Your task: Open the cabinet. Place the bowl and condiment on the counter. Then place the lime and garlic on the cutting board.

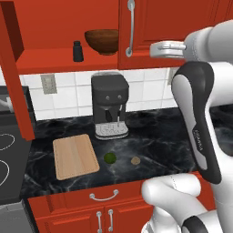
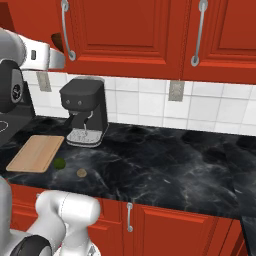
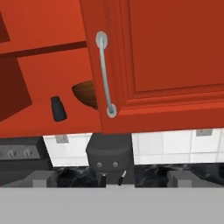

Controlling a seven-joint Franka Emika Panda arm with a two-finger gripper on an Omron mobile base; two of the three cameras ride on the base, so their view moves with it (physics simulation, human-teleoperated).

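One wide dark brown bowl [image 1: 102, 41] and one small dark grey shaker bottle [image 1: 78, 51] are seen on the shelf of the red wall cabinet [image 1: 150, 27], whose left door is swung open and right door shut. One dark green lime [image 1: 109, 158] and one tan garlic bulb [image 1: 135, 160] lie apart on the black marble counter [image 1: 154, 136], right of the single light wooden cutting board [image 1: 75, 155] and in front of one black coffee machine [image 1: 109, 105]. The bowl is half hidden by the shut door in the hand view, and the gripper [image 3: 112, 177], cut off at that view's bottom edge, is held with its fingers wide apart and nothing between them.

Small light lettering on the arm's black part [image 1: 199, 136] seems to read FRANKA; barely legible.
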